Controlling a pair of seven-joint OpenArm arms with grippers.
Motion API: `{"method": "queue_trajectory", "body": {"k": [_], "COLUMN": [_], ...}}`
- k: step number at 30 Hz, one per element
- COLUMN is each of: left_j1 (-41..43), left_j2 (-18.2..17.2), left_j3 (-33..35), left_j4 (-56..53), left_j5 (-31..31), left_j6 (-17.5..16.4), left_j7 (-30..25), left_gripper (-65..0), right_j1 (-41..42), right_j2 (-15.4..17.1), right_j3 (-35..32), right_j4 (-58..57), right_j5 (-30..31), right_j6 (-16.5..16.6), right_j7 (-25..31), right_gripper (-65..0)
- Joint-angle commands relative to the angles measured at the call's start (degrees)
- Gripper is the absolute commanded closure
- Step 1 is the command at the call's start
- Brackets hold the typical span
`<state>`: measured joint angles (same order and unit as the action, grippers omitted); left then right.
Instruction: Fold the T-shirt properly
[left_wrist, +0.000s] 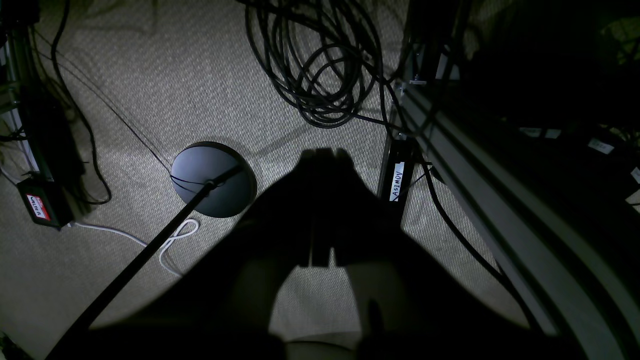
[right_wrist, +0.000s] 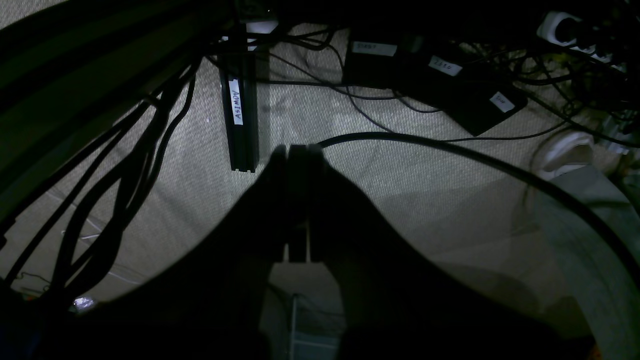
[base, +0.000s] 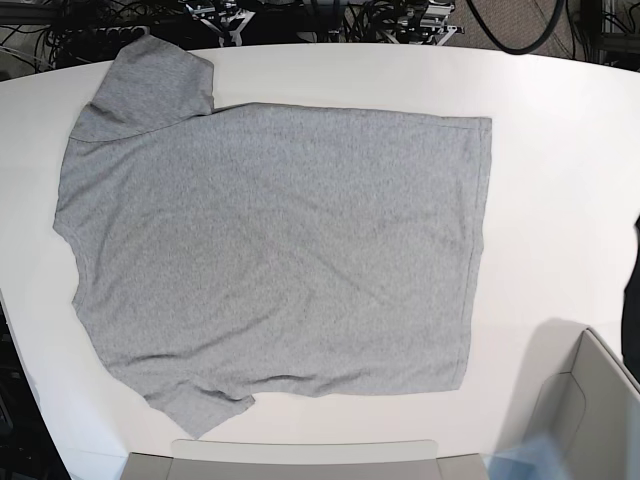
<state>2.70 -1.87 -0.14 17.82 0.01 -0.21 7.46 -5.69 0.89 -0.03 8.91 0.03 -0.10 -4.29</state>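
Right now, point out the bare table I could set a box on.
The widest bare strip of table lies between the T-shirt's hem and the table's right edge. A narrower band runs along the far edge beyond the shirt. The left side is crowded by the sleeves, and bins take the near right corner.

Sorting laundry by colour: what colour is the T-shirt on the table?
Heather grey, plain on the side facing up; the T-shirt shows best in the base view.
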Motion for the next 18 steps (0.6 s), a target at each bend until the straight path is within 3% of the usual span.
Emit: {"method": "queue_trajectory", "body": {"k": [1,18], "left_j1": [-0.11,0.25], "left_j2": [-0.02,-0.02], "left_j3": [0.10,-0.17], "left_j4": [0.33,0.33], "left_j5": [-0.05,-0.05], "left_j6": [0.25,0.25], "left_j7": [-0.39,-1.09], "left_gripper": [-0.4,-0.1], "right_j1": [0.20,0.11], "right_j2": [0.21,0.21], "right_j3": [-0.10,-0.10], "right_j4": [0.10,0.10], "right_j5": [-0.08,-0.08], "right_j6": [0.05,0.05], "right_j7": [0.12,0.38], "right_gripper": [-0.2,-0.2]}}
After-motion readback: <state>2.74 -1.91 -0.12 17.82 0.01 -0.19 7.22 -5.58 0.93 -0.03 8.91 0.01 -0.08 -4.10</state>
